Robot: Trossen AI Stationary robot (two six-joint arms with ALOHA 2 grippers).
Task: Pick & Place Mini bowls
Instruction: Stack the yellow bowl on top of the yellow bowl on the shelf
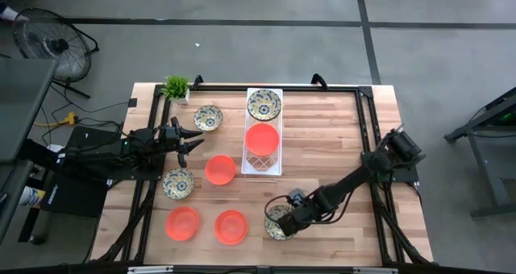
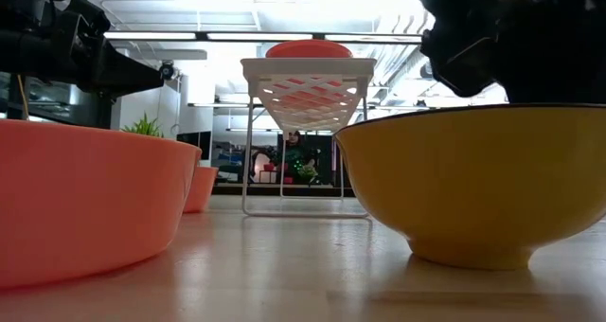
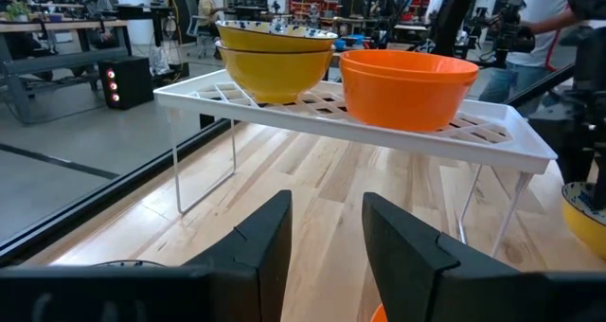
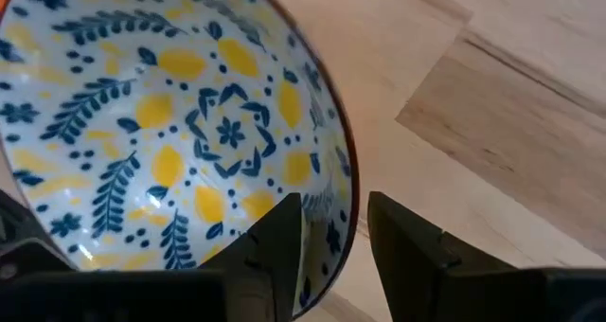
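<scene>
From above: right gripper [image 1: 281, 219] down on a floral mini bowl [image 1: 276, 226] near the white rack [image 1: 263, 165] on the table [image 1: 339, 145]. Left gripper [image 1: 192, 140] left of the rack, fingers apart, empty. Right wrist: fingers [image 4: 275, 237] straddling the bowl's rim, one inside, one outside.

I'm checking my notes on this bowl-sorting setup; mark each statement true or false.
1. Two bowls sit on the white rack: a patterned bowl and an orange bowl. True.
2. The right gripper straddles a floral bowl's rim. True.
3. The left gripper holds an orange bowl. False; it is open and holds nothing.
4. The potted plant stands at the table's near right corner. False; it is at the far left corner.
</scene>
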